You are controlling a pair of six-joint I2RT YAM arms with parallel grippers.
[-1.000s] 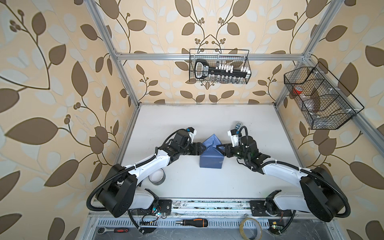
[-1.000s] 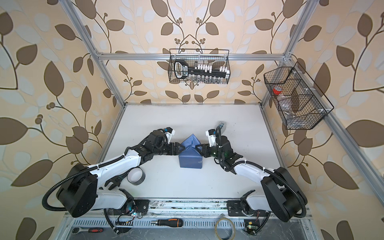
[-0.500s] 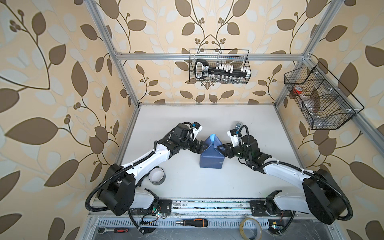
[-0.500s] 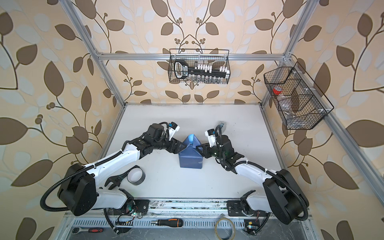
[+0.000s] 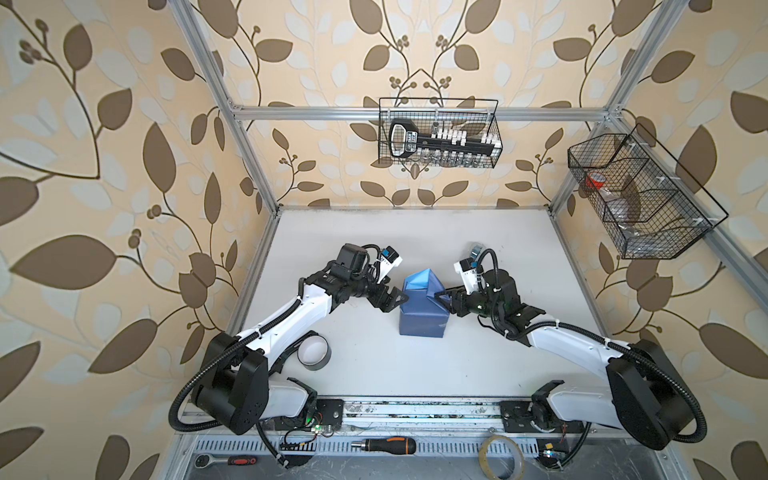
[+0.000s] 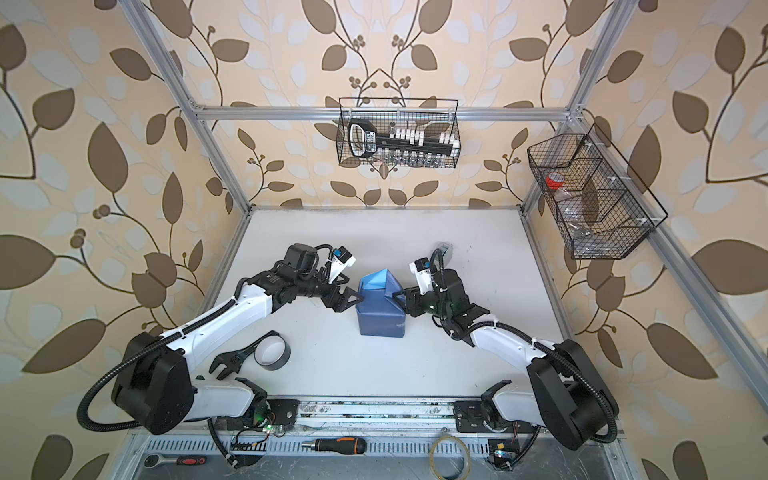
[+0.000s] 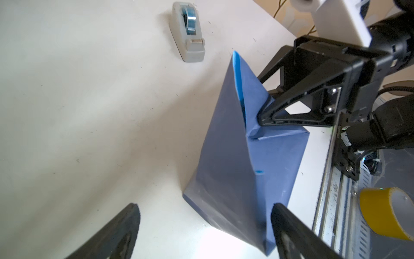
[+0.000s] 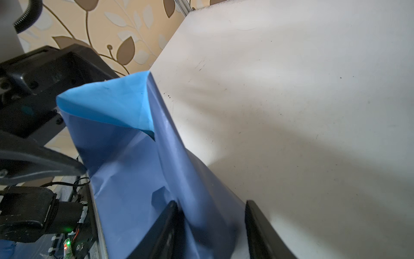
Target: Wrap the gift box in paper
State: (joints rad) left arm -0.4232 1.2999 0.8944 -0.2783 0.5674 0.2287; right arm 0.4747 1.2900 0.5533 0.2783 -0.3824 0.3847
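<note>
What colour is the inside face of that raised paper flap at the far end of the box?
Light sky-blue, against the darker dusky blue outside of the paper. It shows best in the right wrist view.

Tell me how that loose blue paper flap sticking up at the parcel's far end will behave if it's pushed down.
The paper flap is thin, so it would likely fold easily. It stands peaked and creased with nothing on its tip, so it may spring back without tape. The right claw presses the fold beside it, which probably steadies the parcel.

White arm links, black joints, corrugated black cables.
</note>
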